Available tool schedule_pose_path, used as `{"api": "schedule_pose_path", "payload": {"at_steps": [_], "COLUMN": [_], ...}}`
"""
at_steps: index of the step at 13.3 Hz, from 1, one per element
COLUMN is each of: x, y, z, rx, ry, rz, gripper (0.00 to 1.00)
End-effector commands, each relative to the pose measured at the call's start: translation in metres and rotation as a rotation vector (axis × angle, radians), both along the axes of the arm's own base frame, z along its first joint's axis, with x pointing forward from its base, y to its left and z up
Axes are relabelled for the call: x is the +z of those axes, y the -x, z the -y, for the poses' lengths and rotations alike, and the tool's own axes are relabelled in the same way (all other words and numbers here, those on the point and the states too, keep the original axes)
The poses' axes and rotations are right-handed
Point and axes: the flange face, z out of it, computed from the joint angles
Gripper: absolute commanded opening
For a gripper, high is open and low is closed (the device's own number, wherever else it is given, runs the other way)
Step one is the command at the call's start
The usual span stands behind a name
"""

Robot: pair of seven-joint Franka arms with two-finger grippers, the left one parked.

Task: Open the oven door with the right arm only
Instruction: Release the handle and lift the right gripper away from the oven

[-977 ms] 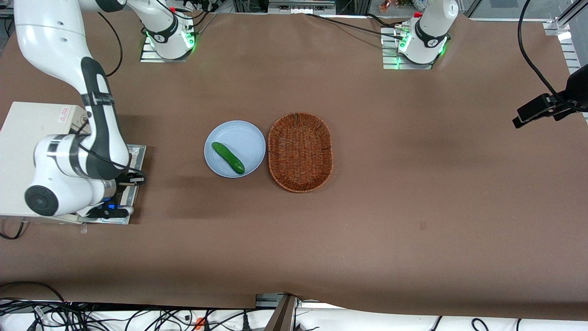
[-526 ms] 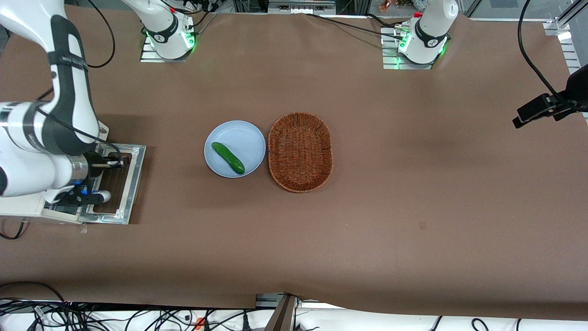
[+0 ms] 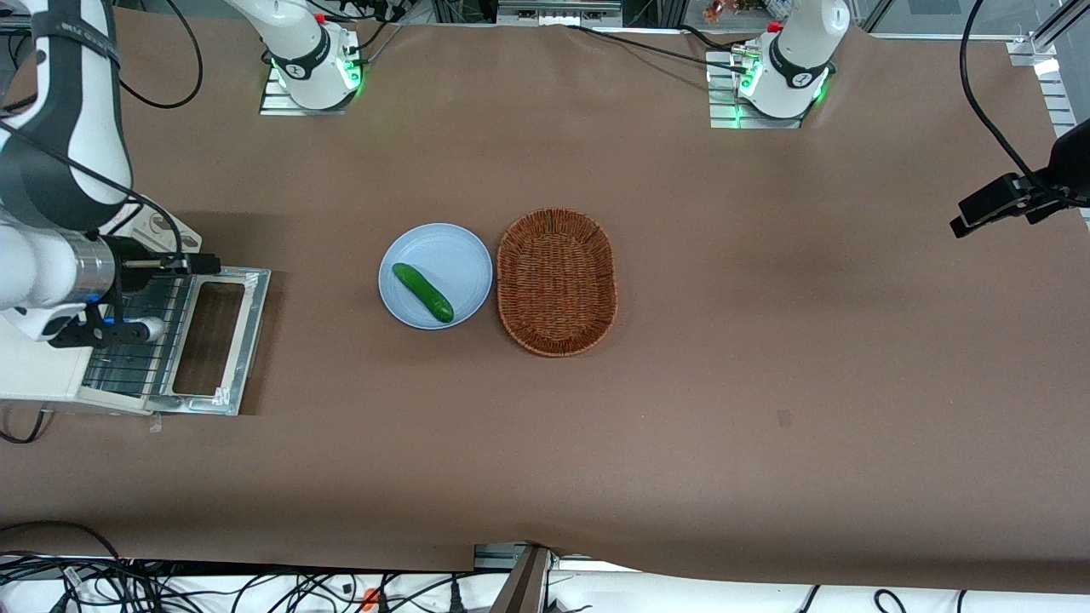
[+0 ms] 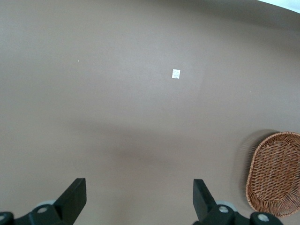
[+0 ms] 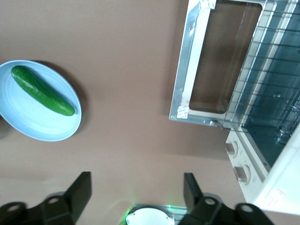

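The white toaster oven (image 3: 34, 383) stands at the working arm's end of the table. Its oven door (image 3: 247, 332) lies folded down flat on the table, the dark glass window (image 3: 209, 336) facing up, and the wire rack (image 3: 136, 362) inside shows. The right arm (image 3: 60, 128) reaches over the oven. My gripper (image 3: 174, 295) hangs open above the rack and the door's hinge edge, holding nothing. In the right wrist view the gripper (image 5: 136, 187) is wide apart over bare table, with the door frame (image 5: 185, 70) and two beige dials (image 5: 233, 149) in sight.
A light blue plate (image 3: 460, 247) with a green cucumber (image 3: 422, 292) sits mid-table, a brown wicker basket (image 3: 556, 281) beside it. The left arm's black gripper juts in at the parked arm's end.
The right arm has lifted and drawn back over the oven, uncovering the flat door and the rack. The door itself has stayed down.
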Motion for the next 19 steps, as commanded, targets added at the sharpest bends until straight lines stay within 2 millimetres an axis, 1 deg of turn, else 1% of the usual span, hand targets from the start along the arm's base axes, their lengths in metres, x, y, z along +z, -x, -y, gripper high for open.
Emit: {"api": "schedule_pose_path", "payload": {"at_steps": [1, 2, 5, 8, 10, 11, 13, 16, 19], "x": [0.036, 0.05, 0.074, 0.126, 0.147, 0.154, 0.157, 0.15, 0.146], "y": [0.01, 0.012, 0.015, 0.03, 0.031, 0.032, 0.035, 0.039, 0.032], "z": [0.004, 0.004, 0.011, 0.012, 0.013, 0.013, 0.016, 0.021, 0.021], "rx": [0.024, 0.024, 0.011, 0.009, 0.011, 0.009, 0.006, 0.003, 0.004], "ry": [0.037, 0.039, 0.044, 0.057, 0.062, 0.056, 0.055, 0.059, 0.063], "rz": [-0.008, -0.002, 0.015, 0.124, 0.216, 0.248, 0.271, 0.318, 0.338], "gripper": [1.0, 1.0, 1.0, 1.0, 1.0, 1.0, 1.0, 1.0, 1.0]}}
